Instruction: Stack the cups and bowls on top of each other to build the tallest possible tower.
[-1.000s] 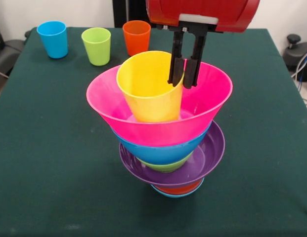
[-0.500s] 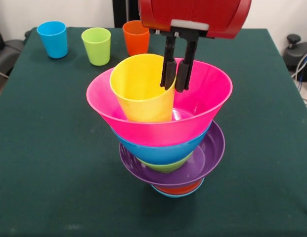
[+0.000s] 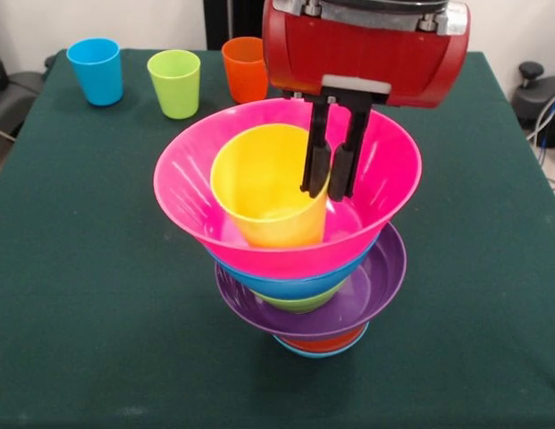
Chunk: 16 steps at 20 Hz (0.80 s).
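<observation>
Yellow cup (image 3: pixel 268 188) inside pink bowl (image 3: pixel 192 206)

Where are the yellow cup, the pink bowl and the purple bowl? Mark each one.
yellow cup (image 3: pixel 259 183), front view, inner wall below the rim.
pink bowl (image 3: pixel 192 192), front view, inner wall on its left side.
purple bowl (image 3: pixel 380 277), front view, bare inner surface at its right side.

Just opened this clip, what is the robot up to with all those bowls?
The red arm's gripper has its jaws closed on the rim of the yellow plastic cup, which sits inside the large pink bowl topping the tower of nested bowls. The pink bowl looks tilted. Blue, lime green and orange cups wait upright on the green table behind.
</observation>
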### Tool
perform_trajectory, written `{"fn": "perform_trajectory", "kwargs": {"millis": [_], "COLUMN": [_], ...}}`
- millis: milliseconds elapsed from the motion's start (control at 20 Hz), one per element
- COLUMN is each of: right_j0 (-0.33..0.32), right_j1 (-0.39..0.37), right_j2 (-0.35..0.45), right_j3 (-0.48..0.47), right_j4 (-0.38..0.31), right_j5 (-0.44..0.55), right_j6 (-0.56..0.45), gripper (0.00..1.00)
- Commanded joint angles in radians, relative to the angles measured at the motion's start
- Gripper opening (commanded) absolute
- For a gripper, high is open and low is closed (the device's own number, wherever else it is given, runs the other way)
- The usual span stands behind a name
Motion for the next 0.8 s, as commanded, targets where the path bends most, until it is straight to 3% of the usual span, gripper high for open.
{"fn": "perform_trajectory", "kwargs": {"millis": [50,400,550,800], "right_j0": [0.031,0.030,0.025,0.015], "right_j1": [0.027,0.023,-0.014,-0.094], "right_j2": [0.028,0.023,0.011,-0.031], "right_j3": [-0.048,-0.065,-0.011,0.158], "right_j4": [0.005,0.015,0.033,0.062], "right_j5": [0.148,0.174,0.172,0.097], "right_j6": [0.034,0.040,0.051,0.059], "gripper": [0.00,0.00,0.00,0.00]}}
